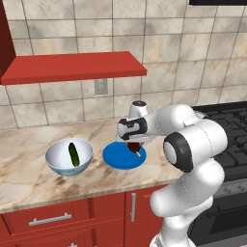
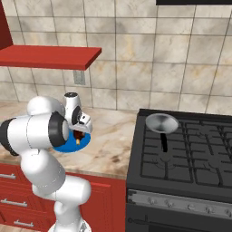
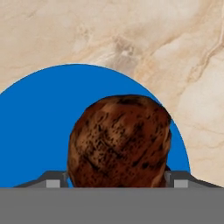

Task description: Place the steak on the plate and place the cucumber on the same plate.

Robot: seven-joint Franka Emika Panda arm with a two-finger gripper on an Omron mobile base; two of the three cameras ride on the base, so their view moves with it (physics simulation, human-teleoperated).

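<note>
Gripping the steak [image 3: 119, 142] between its fingers [image 3: 53, 179], the gripper [image 1: 135, 147] hangs low over the plate [image 1: 117, 158], the meat poised above the plate's right part, toward the stove side. In the hand view the two dark tips press against the chunk's opposite flanks, clamped on it; whether it already touches the blue surface cannot be told. The steak looks small, light and somewhat yielding, probably slick on its faces, so a hold across its thickest middle seems the safest, and a low release should keep it from rolling off the flat, rimless disc. The cucumber [image 1: 73, 154] lies in the bowl [image 1: 58, 164], which stands on the desk [image 1: 29, 178] just left of the plate, near the front edge. Firm, smooth and rounded, it would likely slip if pinched at a tapered end; a grip across its middle, with the fingers reaching down inside the bowl's sloping wall, looks the better bet. The desk is pale veined marble, level, above red drawers. Behind it runs a tiled wall with a red shelf [image 1: 77, 66]; to the right a black stove [image 2: 190, 145] carries a small grey pan [image 2: 161, 123].
</note>
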